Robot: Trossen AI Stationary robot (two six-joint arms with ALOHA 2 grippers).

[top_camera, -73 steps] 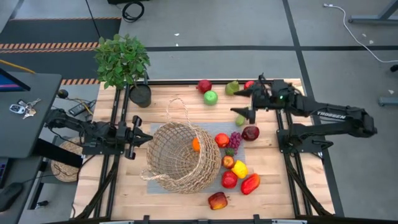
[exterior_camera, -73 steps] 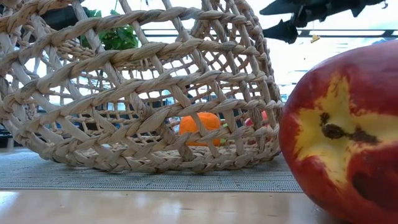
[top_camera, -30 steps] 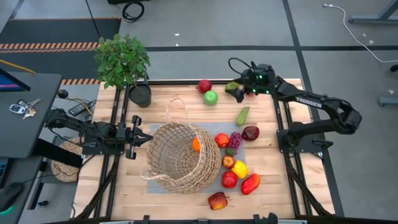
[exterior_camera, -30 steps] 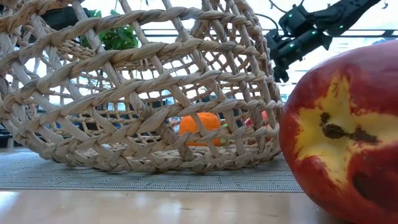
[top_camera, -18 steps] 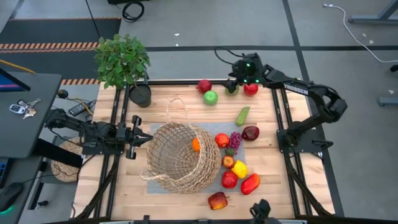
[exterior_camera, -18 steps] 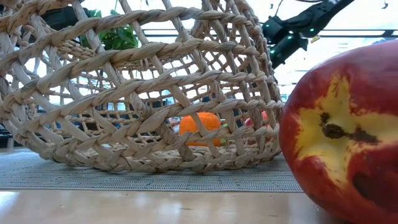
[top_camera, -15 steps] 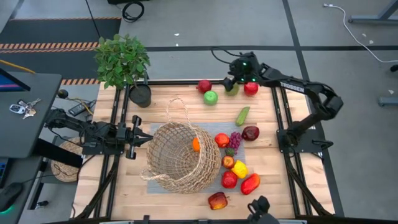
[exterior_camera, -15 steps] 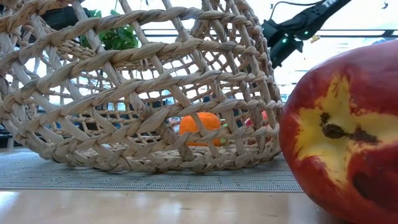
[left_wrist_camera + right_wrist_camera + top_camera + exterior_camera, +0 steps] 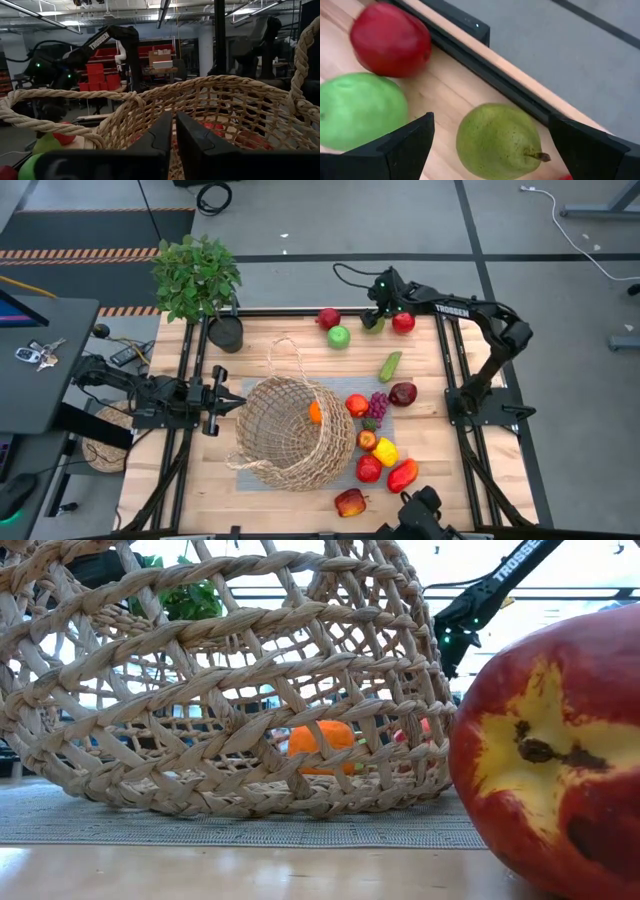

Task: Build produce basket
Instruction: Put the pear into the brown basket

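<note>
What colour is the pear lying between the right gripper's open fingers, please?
The pear is yellowish green with fine speckles, clearest in the right wrist view.

High view looks straight down; low view sits at tabletop level (both share the basket (image 9: 288,432)).

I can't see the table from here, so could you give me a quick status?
Right gripper open, straddling green pear at far edge. Left gripper shut beside basket. Nothing in the way.

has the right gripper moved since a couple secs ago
Yes. In the high view the right gripper has swung from above the cucumber toward the table's far edge, now open over the green pear.
</note>
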